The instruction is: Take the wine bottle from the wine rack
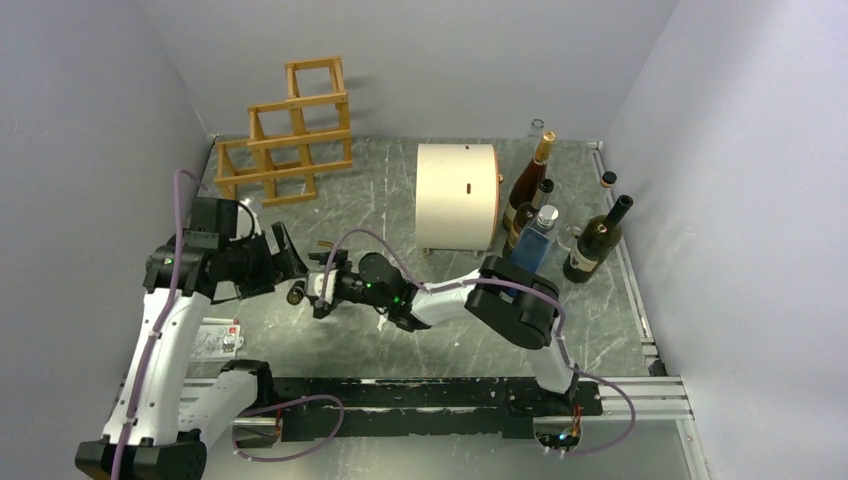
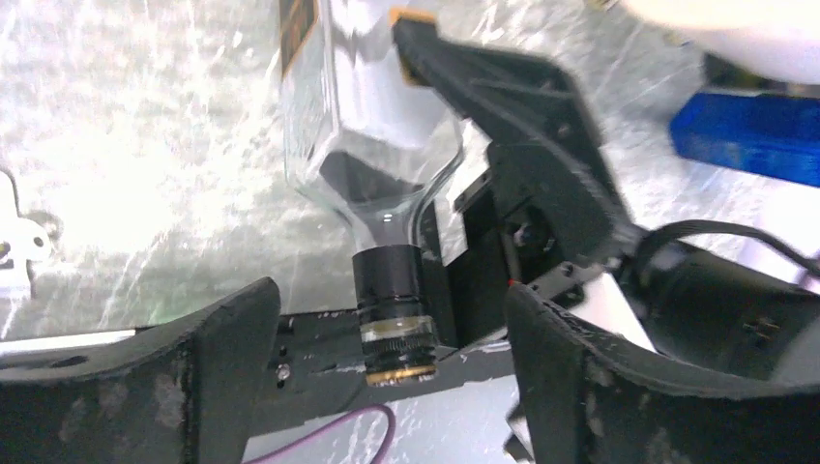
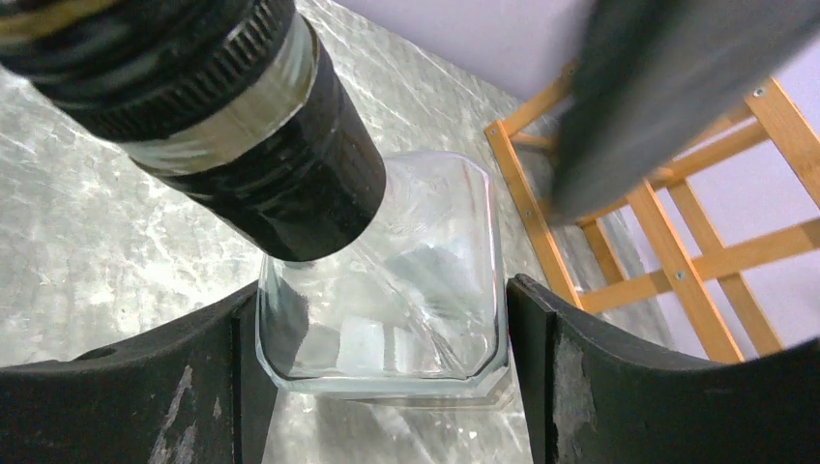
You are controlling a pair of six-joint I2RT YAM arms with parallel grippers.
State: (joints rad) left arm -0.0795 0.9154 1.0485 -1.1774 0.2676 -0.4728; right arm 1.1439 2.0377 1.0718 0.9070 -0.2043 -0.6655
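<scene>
At the front left of the table (image 1: 400,330), a white card (image 1: 215,340) lies beside the left arm, and just past it the two claws meet nose to nose. The left claw (image 2: 389,290) is released. Its fingers (image 2: 222,358) stand wide apart, and the bottle's black cap (image 2: 392,319) points in between them with a gap on each side, touching neither. The bottle (image 3: 425,242) is clear glass with a square body. The right claw (image 3: 383,290) grasps it, one finger against each side of the glass, with the cap jutting back past that wrist's camera. I cannot tell whether the bottle also rests on the table.

Farther back, a cream drum (image 1: 457,195) sits mid-table. To its right, several standing bottles (image 1: 597,240) cluster near the right wall.

Farthest off, the rack (image 1: 285,135) stands in the back left corner by the wall. The bottle is off it and well apart from it.
</scene>
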